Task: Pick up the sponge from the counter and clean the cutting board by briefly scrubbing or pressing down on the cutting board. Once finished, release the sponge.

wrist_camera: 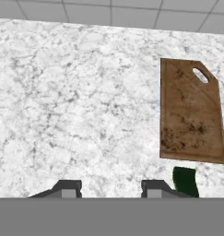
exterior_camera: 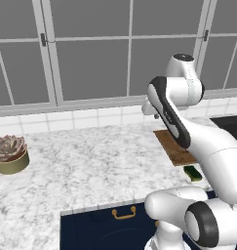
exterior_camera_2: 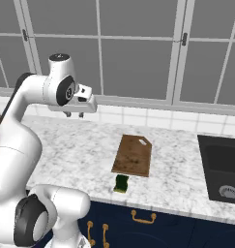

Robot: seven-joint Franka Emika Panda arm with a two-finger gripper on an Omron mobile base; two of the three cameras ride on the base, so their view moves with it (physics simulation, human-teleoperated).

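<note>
The brown wooden cutting board [exterior_camera_2: 133, 155] lies flat on the marbled counter [exterior_camera_2: 75, 145], its handle hole toward the tiled wall. The small dark green sponge [exterior_camera_2: 121, 183] rests on the counter just in front of the board's near edge. My gripper [exterior_camera_2: 74, 115] hangs high above the counter, to the left of the board, fingers pointing down. In the hand view the gripper [wrist_camera: 111, 186] is open with bare counter [wrist_camera: 76, 101] between its tips; the cutting board [wrist_camera: 191, 110] and sponge [wrist_camera: 185, 180] sit to the right. From the left base view, the board [exterior_camera: 176, 146] and sponge [exterior_camera: 192, 173] peek out beside my arm.
A potted succulent [exterior_camera: 10, 154] stands at the counter's left. A dark sink [exterior_camera_2: 223, 167] is set in at the right. Tiled backsplash and large windows run behind. Navy cabinets with gold handles [exterior_camera_2: 143, 218] sit below the front edge.
</note>
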